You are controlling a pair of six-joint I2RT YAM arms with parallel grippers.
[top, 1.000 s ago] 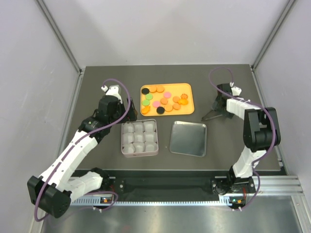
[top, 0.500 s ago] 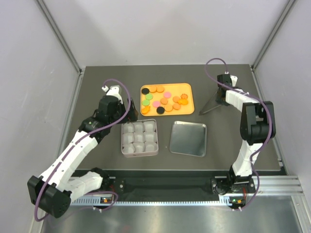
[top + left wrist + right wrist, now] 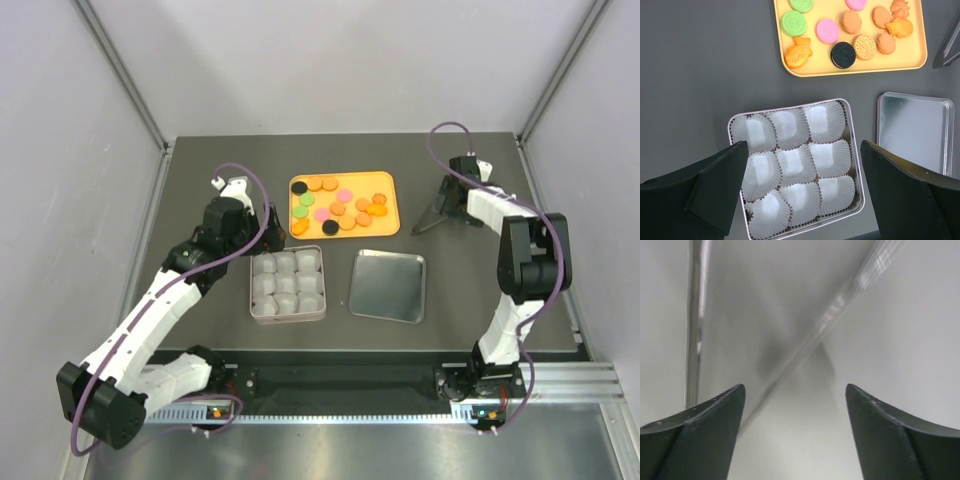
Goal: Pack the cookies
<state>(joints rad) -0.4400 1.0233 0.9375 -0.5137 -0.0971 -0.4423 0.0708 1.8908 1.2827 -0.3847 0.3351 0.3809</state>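
The cookies (image 3: 340, 205), orange, pink, green and black, lie on an orange tray (image 3: 394, 216) at the back centre. In the left wrist view the cookies (image 3: 843, 55) show on the tray (image 3: 860, 70) at the top. My left gripper (image 3: 274, 222) is open and empty, hovering above the far left corner of the square tin (image 3: 252, 290). In its wrist view my left gripper (image 3: 802, 190) straddles the tin (image 3: 853, 150), whose white paper cups (image 3: 790, 165) hold nothing. My right gripper (image 3: 428, 222) is open and empty, right of the tray. Its wrist view (image 3: 795, 390) shows its dark fingers and thin bars against a blurred grey surface.
The tin's silver lid (image 3: 388, 285) lies flat to the right of the tin, also seen in the left wrist view (image 3: 915, 132). Pale walls enclose the dark table (image 3: 200, 180) on three sides. My right gripper's dark fingers (image 3: 950, 42) show beside the tray.
My right wrist has lifted and swung toward the back of the table, its gripper still open. The left arm, tin, lid and cookies have not moved.
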